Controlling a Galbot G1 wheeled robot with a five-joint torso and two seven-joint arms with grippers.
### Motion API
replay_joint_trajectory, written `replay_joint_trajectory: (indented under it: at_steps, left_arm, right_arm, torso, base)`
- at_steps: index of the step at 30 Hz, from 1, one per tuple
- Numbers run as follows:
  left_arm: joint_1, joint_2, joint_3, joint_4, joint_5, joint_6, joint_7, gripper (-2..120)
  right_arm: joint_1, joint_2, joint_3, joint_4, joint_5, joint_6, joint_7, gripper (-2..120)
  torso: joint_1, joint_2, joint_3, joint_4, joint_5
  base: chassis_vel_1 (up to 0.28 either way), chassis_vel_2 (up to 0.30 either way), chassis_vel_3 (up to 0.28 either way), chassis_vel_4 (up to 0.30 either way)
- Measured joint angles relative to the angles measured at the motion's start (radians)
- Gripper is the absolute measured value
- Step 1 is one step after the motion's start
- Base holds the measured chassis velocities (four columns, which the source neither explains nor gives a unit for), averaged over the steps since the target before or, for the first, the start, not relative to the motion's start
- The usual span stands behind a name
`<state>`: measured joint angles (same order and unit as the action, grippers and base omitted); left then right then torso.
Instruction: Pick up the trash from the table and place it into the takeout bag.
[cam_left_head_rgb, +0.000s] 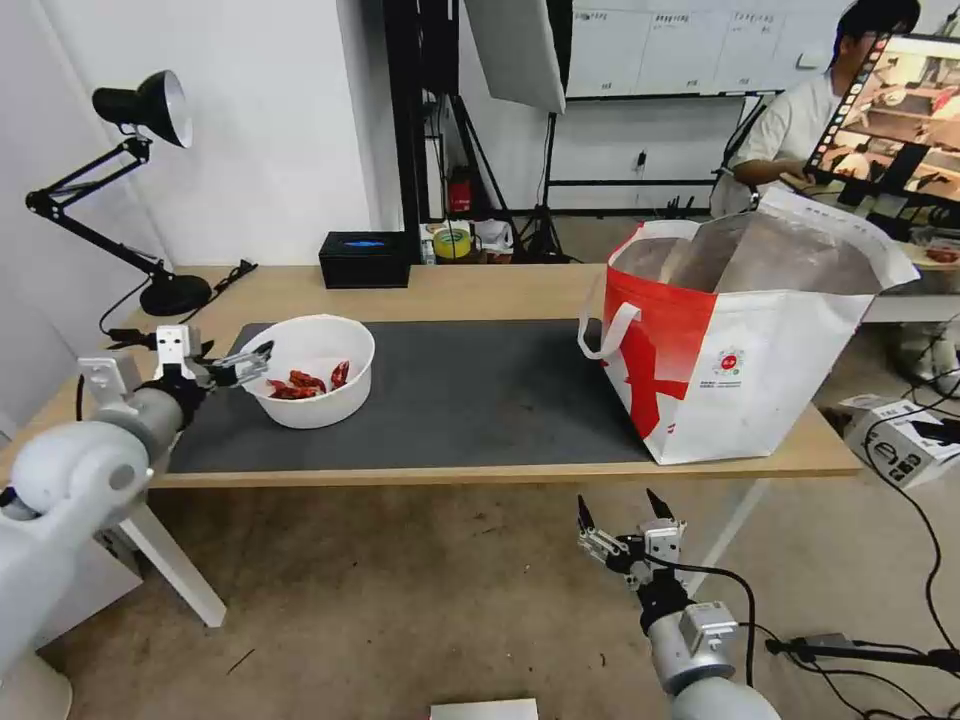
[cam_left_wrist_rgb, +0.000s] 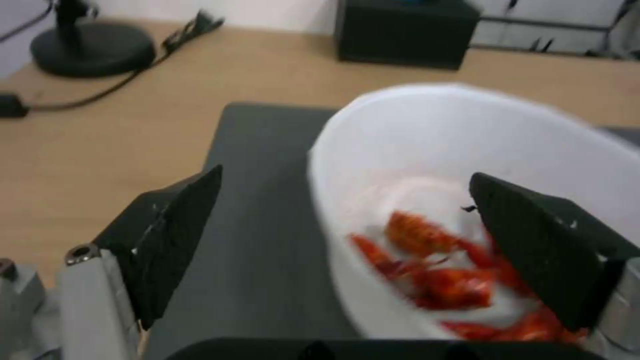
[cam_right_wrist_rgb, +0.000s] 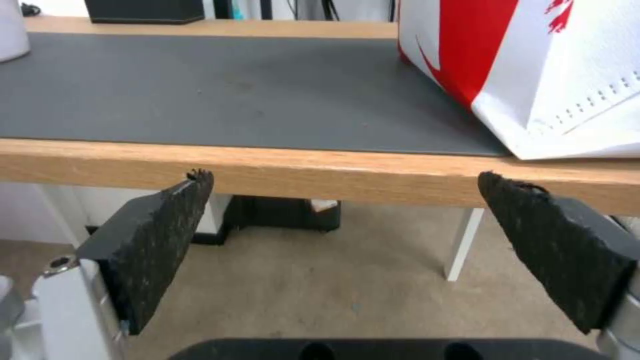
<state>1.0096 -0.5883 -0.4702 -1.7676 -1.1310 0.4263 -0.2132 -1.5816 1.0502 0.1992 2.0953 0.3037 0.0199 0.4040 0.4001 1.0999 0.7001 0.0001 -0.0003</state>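
Left gripper (cam_left_head_rgb: 236, 368) agape astride bowl (cam_left_head_rgb: 312, 370) rim

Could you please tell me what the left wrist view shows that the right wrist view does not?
Left wrist view alone: the left gripper, open, straddling the near rim of the white bowl, one finger over the red scraps; also the lamp base.

Right wrist view alone: the right gripper, open, below the table's front edge, and the takeout bag standing on the mat.

Both: the grey mat, the wood top, the small black box.
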Motion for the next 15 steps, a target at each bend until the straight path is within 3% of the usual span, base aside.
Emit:
replay_joint_trajectory:
  at_steps: [4,9,15]
  left_arm:
    - [-0.038,0.011,0.009,0.040,-0.044,0.085,0.007,100]
    - [-0.059,0.013,0.014,0.053,-0.069,0.129,0.009,100]
    - [-0.151,0.018,0.069,0.095,-0.110,0.249,-0.009,100]
  right_arm:
    - [0.000,0.000,0.000,0.000,0.000,0.000,0.000,100]
    - [0.000,0.000,0.000,0.000,0.000,0.000,0.000,100]
    - [0.000,0.000,0.000,0.000,0.000,0.000,0.000,100]
  torso:
    - [0.000,0.000,0.000,0.0001,0.0002]
    - [0.000,0.000,0.000,-0.0001,0.0002]
    - [0.000,0.000,0.000,0.0000,0.0004]
  base:
    - [0.000,0.000,0.000,0.000]
    - [0.000,0.000,0.000,0.000]
    - [0.000,0.000,0.000,0.000]
